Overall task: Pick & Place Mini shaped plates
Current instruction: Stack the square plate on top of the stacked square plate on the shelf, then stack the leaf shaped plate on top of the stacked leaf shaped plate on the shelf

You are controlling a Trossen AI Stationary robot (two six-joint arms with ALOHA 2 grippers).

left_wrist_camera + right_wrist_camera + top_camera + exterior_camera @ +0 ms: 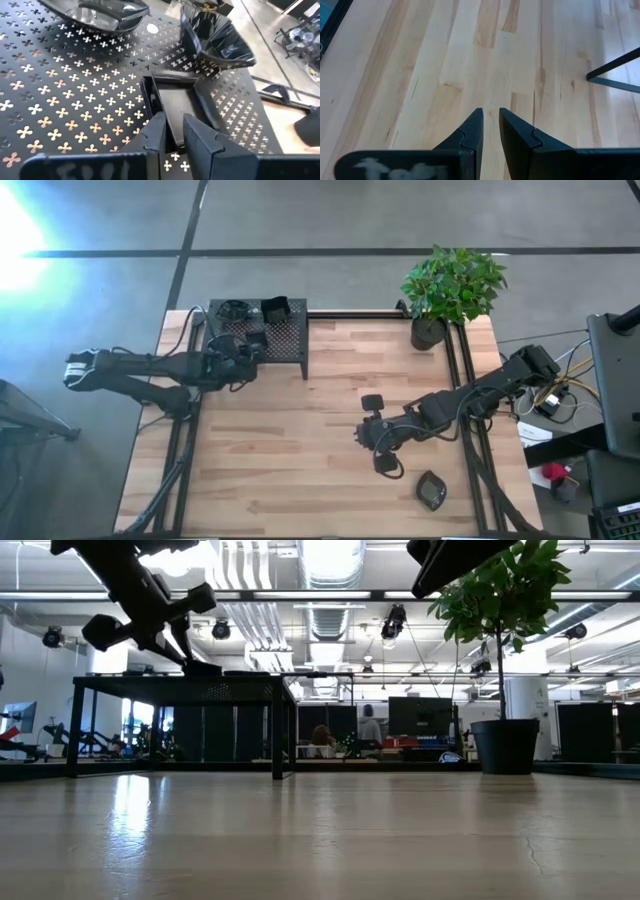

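Observation:
My left gripper (pixel 174 131) is low over the black perforated stand (pixel 285 345), its fingers nearly closed at the near end of a small black rectangular plate (pixel 175 102) lying flat on the stand top. Two more plates sit farther along the stand: a wide shallow one (pixel 95 12) and a deep square one (pixel 215 40). My right gripper (pixel 490 122) hovers shut over bare wood near the table's right side. One plate lies on the table near it: a dark leaf-shaped one. My left gripper has the rectangular plate by its near end (pixel 173 125), pinched between the two fingers (pixel 157 132), which slant down along the plate's length. The plate rests flat on the stand top. The fingers themselves hide just how its rim sits between them.
A potted plant (pixel 428 332) stands at the table's far right corner. The stand occupies the far left corner, on thin legs (pixel 277 730). Open wood lies across the table's middle and near side. Cables and equipment sit beyond the right edge.

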